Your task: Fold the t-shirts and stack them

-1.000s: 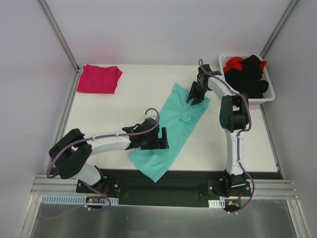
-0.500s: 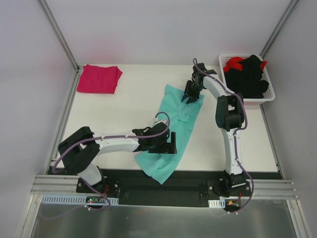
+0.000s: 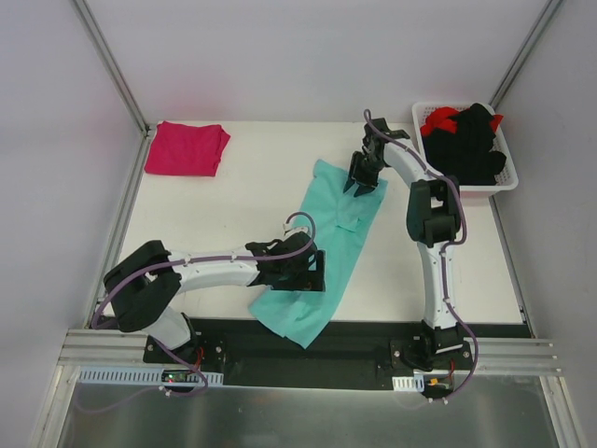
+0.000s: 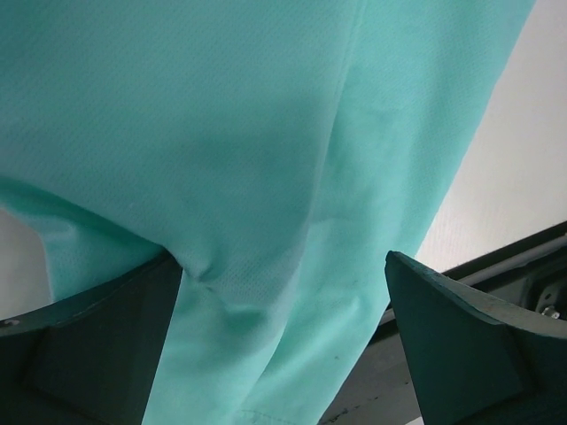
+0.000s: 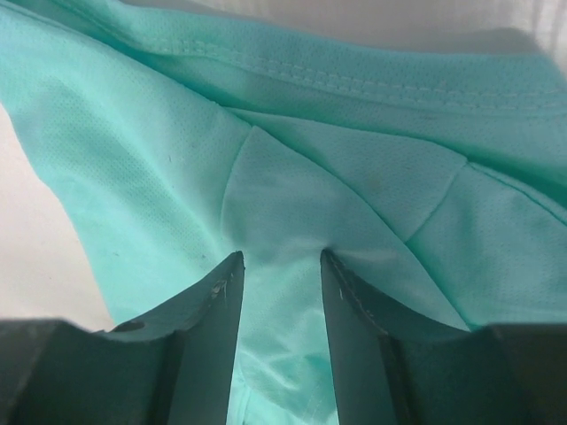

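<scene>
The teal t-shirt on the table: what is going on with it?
Both arms work on the teal t-shirt, which lies as a long strip. The left fingers stand wide open over its near half; the right fingers touch its far end, grip unclear. A folded pink t-shirt lies in the far left corner.

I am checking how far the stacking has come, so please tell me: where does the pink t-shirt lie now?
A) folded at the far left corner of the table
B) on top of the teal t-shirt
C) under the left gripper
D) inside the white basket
A: the pink t-shirt lies folded at the far left corner of the table, apart from the teal t-shirt and the white basket.
</scene>
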`<control>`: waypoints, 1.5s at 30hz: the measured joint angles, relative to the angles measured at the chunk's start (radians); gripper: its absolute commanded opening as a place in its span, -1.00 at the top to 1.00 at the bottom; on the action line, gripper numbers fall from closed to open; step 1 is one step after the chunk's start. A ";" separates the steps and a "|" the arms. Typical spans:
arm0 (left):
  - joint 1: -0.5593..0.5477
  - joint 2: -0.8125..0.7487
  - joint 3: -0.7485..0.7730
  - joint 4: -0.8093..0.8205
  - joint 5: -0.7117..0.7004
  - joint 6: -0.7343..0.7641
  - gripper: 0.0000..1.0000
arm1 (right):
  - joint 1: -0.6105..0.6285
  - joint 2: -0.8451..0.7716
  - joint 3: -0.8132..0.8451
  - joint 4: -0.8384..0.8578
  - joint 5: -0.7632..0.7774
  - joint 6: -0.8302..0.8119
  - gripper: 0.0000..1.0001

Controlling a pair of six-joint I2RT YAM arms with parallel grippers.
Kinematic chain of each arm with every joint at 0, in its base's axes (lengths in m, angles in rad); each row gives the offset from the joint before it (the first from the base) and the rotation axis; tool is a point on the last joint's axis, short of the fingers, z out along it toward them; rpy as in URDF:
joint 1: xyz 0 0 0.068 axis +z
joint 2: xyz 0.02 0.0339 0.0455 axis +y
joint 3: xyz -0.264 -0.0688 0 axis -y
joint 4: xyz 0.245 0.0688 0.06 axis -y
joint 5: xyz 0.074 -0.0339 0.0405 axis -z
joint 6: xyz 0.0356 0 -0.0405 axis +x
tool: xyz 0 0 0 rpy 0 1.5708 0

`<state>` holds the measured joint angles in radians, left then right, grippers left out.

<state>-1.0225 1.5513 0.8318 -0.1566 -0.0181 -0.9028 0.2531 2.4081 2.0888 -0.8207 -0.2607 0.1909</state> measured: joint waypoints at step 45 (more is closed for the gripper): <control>0.417 0.513 0.870 -0.253 0.415 0.452 -0.99 | 0.315 -1.627 -1.136 -0.137 0.142 0.109 0.03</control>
<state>-0.6052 2.0640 1.7016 -0.4099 0.3965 -0.4511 0.5686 0.7815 0.9531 -0.9573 -0.1192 0.3004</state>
